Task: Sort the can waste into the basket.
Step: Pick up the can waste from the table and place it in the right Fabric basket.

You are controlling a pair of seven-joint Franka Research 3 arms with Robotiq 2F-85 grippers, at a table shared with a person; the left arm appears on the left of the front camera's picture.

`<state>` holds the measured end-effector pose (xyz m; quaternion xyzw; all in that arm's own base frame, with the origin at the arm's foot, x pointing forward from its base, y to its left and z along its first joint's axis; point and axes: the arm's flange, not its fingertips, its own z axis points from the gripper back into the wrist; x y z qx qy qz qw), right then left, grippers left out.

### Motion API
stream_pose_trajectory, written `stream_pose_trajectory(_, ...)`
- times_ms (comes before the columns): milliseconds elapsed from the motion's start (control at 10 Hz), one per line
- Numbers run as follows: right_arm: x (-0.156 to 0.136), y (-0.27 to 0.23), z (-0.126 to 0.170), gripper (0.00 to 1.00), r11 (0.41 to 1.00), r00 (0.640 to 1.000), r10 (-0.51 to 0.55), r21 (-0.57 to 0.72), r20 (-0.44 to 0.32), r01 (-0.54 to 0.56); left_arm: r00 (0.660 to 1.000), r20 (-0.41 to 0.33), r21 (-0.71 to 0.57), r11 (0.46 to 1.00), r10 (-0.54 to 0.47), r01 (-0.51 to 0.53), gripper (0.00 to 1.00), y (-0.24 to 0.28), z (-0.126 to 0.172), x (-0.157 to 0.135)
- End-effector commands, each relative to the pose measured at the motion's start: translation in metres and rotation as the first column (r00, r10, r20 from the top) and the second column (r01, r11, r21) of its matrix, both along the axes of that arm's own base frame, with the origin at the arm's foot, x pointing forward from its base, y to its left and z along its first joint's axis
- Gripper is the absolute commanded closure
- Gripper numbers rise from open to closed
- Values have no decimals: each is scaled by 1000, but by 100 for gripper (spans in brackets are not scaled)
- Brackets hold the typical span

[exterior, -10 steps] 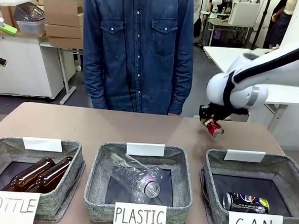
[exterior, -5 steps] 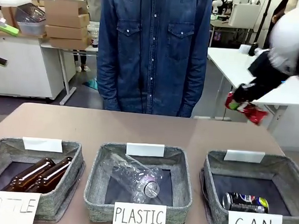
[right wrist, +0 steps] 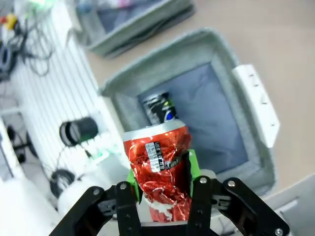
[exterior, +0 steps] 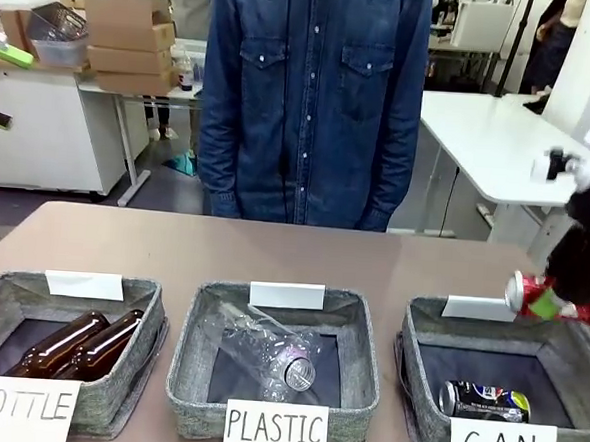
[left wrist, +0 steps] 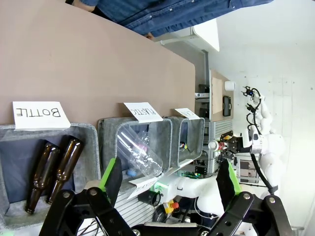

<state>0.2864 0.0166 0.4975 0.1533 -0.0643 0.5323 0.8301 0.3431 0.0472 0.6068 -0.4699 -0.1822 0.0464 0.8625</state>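
Crumpled red can (right wrist: 160,169) in right claw (right wrist: 160,189)

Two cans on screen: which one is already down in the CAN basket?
The dark blue can, lying on its side on the basket floor. The red can is clamped in the right pincer above the basket's far rim.

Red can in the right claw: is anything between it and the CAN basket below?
Nothing visible. The red can, shut in the right claw, hangs over the CAN basket, whose floor holds only the dark can near the front.

red can (right wrist: 160,169) white print | dark can (exterior: 484,400) silver ends | basket (exterior: 423,334) grey
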Motion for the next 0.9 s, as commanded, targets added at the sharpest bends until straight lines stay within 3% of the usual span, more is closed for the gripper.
stream_pose_trajectory(0, -1, -5, 0, 100, 998, 998, 59, -21, 27, -58, 1000, 10, 9, 1000, -15, 15, 0, 2, 0, -1)
stream_pose_trajectory(300, -3, -5, -8, 100, 998, 997, 66, -28, 35, -65, 1000, 10, 9, 1000, -15, 15, 0, 2, 0, -1)
stream_pose_trajectory(500, -4, -6, -13, 2, 995, 994, 94, -28, 53, -93, 1000, 10, 9, 1000, -15, 15, 0, 2, 0, -1)
stream_pose_trajectory(800, -7, -5, -15, 0, 994, 992, 103, -29, 78, -101, 1000, 10, 9, 1000, -15, 15, 0, 2, 0, -1)
